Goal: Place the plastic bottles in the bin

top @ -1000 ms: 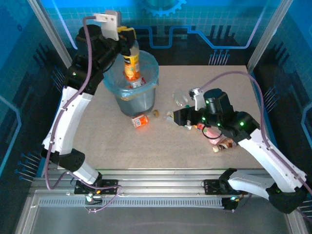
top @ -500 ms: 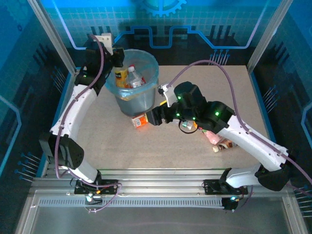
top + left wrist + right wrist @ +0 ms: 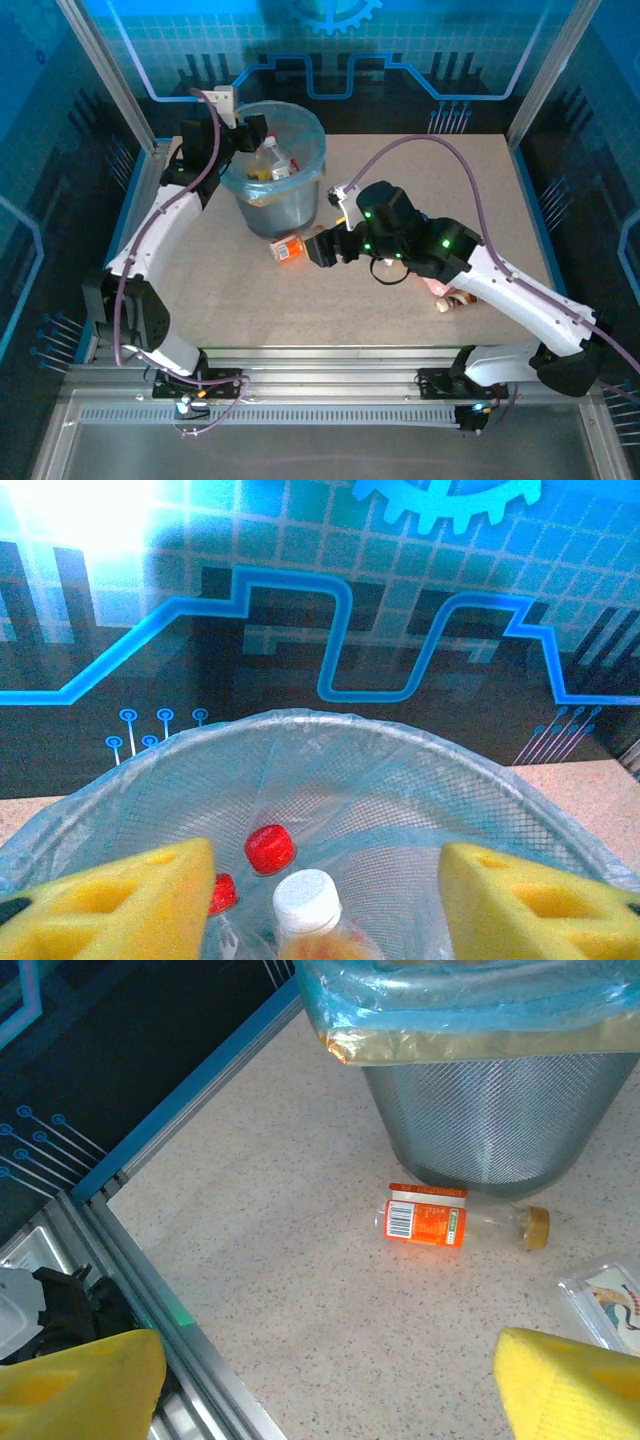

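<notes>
Blue circuit-patterned panels walled in a speckled beige table (image 3: 230, 300), and the bin (image 3: 292, 205), a grey mesh bucket lined with a light-blue bag, stood in the upper left of the overhead view. The left gripper (image 3: 250, 135) hung at the bin's left rim; in its wrist view its yellow pads (image 3: 110, 905) stood spread apart with nothing clamped between them, so that claw was released. Below it, inside the bin (image 3: 400, 735), lay a white-capped bottle (image 3: 307, 902) and two red caps (image 3: 269, 848). Overhead, bottles (image 3: 270, 155) showed in the bag. The right gripper (image 3: 318, 250) hung high at mid-frame, just right of an orange-labelled bottle (image 3: 287, 247) lying on its side on the table, close to the foot of the bin. Its wrist view showed both yellow pads (image 3: 575, 1385) wide apart and empty, released too, with that bottle (image 3: 440, 1217) lying apart from them beside the bin's wall (image 3: 490, 1110). Further bottles (image 3: 445, 290) lay partly hidden under the right arm at centre right.
</notes>
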Tool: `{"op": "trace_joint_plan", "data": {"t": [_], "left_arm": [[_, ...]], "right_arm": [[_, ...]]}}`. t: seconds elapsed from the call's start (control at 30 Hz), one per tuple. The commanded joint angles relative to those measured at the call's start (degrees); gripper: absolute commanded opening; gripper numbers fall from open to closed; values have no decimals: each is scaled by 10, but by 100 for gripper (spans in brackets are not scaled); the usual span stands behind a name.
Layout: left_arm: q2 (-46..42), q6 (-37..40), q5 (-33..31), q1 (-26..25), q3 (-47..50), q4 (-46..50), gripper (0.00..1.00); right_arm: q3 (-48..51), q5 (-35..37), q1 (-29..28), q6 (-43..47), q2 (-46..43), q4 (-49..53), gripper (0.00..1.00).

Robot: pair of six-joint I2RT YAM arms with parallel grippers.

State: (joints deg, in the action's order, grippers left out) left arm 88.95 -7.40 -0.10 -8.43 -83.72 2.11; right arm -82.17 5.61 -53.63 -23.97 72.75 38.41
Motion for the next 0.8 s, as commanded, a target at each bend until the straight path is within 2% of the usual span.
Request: {"op": "trace_joint_plan", "data": {"t": [0.0, 0.4, 0.57, 0.7, 0.77], "left_arm": [[-34, -9, 15, 8, 2, -40, 63], [-42, -10, 23, 11, -8, -23, 63], [-40, -20, 51, 11, -29, -4, 62], [-47, -30, 80, 7, -48, 21, 61], [-53, -20, 80, -7, -59, 43, 61]], "right_arm": [[2, 15, -8, -4, -11, 0, 86], [8, 21, -8, 4, -3, 3, 87], [9, 32, -9, 13, -2, 9, 88], [7, 74, -6, 28, -5, 35, 88], [15, 102, 13, 14, -13, 55, 88]]}}
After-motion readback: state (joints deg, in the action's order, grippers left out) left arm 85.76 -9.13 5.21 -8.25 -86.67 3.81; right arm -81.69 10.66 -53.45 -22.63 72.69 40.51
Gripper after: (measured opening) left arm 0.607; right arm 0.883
